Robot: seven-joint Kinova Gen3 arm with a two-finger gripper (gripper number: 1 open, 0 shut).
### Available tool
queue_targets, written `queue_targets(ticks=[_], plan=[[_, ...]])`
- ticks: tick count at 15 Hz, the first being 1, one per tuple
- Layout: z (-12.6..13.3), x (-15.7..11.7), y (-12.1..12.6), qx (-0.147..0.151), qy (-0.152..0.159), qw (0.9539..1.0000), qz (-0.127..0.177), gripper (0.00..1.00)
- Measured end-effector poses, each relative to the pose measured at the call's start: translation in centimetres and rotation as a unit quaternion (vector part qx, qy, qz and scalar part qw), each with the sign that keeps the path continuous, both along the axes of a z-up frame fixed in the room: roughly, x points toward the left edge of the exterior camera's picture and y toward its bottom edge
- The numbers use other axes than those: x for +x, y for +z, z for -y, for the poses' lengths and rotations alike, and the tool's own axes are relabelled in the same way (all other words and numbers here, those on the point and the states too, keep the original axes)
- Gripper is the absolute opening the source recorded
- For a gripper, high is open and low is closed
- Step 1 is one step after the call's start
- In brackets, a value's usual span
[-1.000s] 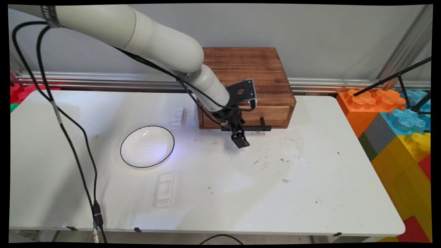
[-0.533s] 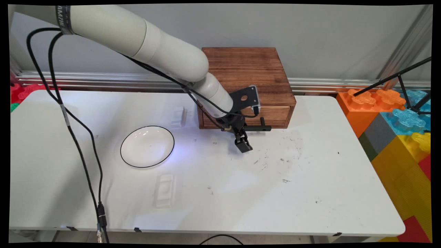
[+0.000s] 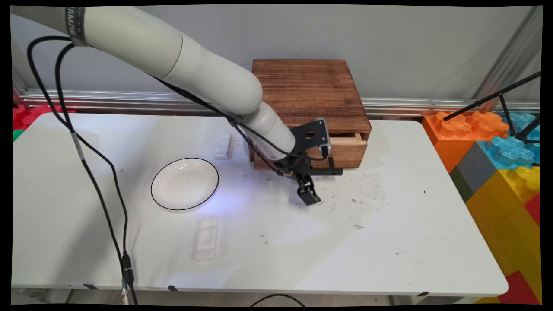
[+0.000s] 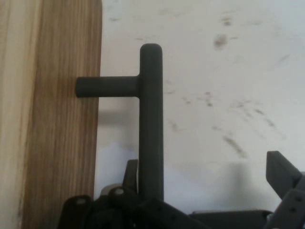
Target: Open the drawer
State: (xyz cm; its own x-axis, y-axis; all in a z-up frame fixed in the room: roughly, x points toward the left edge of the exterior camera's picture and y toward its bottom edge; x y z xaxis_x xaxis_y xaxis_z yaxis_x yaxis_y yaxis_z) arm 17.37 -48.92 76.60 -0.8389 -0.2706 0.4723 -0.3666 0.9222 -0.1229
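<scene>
**Risk: handle slipping off a spread hand**

Box (image 3: 309, 90) sits mid far edge of the table (image 3: 389, 242). Its drawer (image 3: 348, 151) stands slightly out, facing the near edge. Hand (image 3: 309, 196) is low in front of it, with its fingers (image 4: 281, 174) spread, pinching nothing. In the hand view the handle (image 4: 151, 119) runs down against one finger only; the other is well apart.

Judgement: with no clamp, any sideways drift could let the bar slide free. An off-axis pull may skew the drawer or drag the box. Plate (image 3: 185, 183) is well clear.

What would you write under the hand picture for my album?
The gripper hooks the black handle of a wooden drawer.
</scene>
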Motion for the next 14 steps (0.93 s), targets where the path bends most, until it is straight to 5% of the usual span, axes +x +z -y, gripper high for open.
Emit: queue_targets(ticks=[14], plan=[[-9.9,-1.9,0.5,0.036,-0.002,0.9992,-0.019,1.0]])
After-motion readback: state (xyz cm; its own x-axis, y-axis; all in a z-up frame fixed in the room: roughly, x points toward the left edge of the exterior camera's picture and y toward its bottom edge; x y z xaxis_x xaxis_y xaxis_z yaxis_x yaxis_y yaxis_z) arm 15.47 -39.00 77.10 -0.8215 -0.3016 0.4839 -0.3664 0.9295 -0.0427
